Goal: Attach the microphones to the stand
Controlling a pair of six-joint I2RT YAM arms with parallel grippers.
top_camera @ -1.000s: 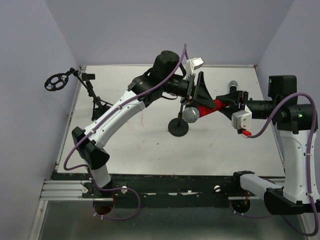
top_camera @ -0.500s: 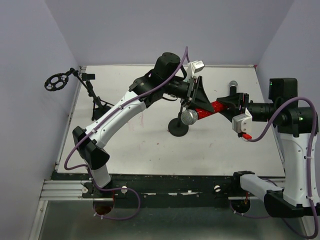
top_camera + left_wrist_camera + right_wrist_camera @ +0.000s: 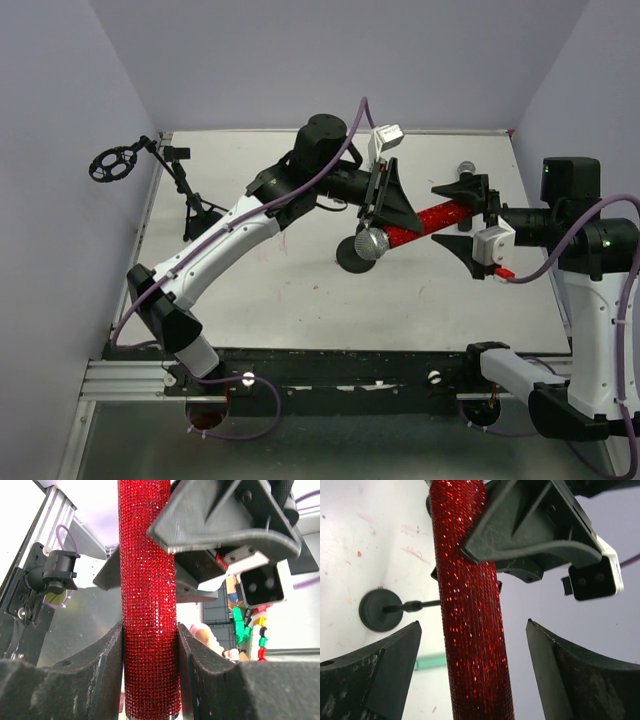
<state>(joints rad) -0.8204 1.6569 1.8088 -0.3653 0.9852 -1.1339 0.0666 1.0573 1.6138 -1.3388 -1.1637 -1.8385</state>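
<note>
One red mic (image 3: pixel 425 221) hangs in the air above the middle of the table (image 3: pixel 290 295), and it is the only red one in view. Its glittering barrel lies nearly level in the top view. The long axis runs from the silver mesh head at about 8 o'clock to the tail at about 2 o'clock, so the head points toward the left arm's side. Of two claws, the left claw (image 3: pixel 396 226) is closed on the barrel just behind the head. In its wrist view both dark fingers (image 3: pixel 95 680) press against the red surface, one on each side. The right claw (image 3: pixel 463 221) stands spread wide around the tail end. In its wrist view the barrel rises between the two fingers (image 3: pixel 385 670) with a clear gap to each, touching neither. One black mic (image 3: pixel 466 170) shows only its silver head and a short piece of body, on the table at about 2 o'clock, partly behind the right claw. Two stands can be counted. One is a round-base stand (image 3: pixel 348 259) just beneath the red mic's head, partly covered by it. The other is a jointed stand (image 3: pixel 190 200) at about 10 o'clock, well apart from the mics, with a black ring (image 3: pixel 112 163) reaching out past the table's left edge. One green streak (image 3: pixel 431 662) lies on the table in the right wrist view, too blurred to tell what it is.
</note>
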